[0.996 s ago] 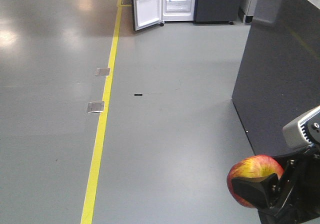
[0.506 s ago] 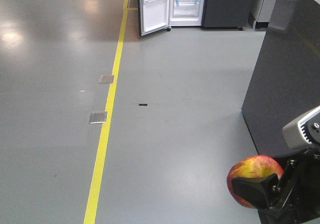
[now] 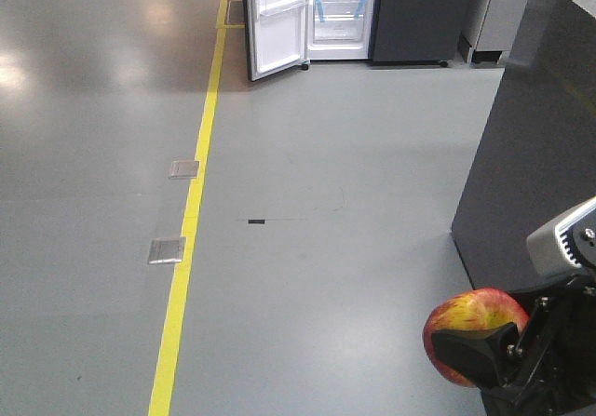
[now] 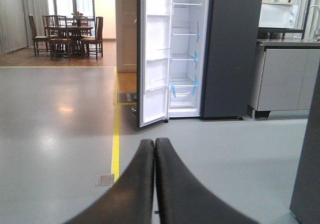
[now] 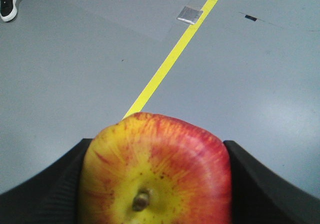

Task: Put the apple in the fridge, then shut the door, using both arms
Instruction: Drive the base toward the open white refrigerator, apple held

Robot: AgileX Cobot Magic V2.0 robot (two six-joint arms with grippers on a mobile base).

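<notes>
I've rolled nearer the fridge (image 3: pixel 340 16); right gripper (image 5: pixel 156 184) still pinches the apple (image 3: pixel 470 318), left gripper (image 4: pixel 154 146) pressed together.

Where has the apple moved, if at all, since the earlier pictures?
Yes, forward: held in the right tool, the apple is now nearer the black floor mark and the fridge.

Open floor (image 3: pixel 326 202) ahead of me, unobstructed up to fridge (image 3: pixel 340 16). Its door (image 3: pixel 277 20) swung wide to left, compartment front unblocked. Tall dark grey block (image 3: pixel 531 155) crowds my right flank.
</notes>
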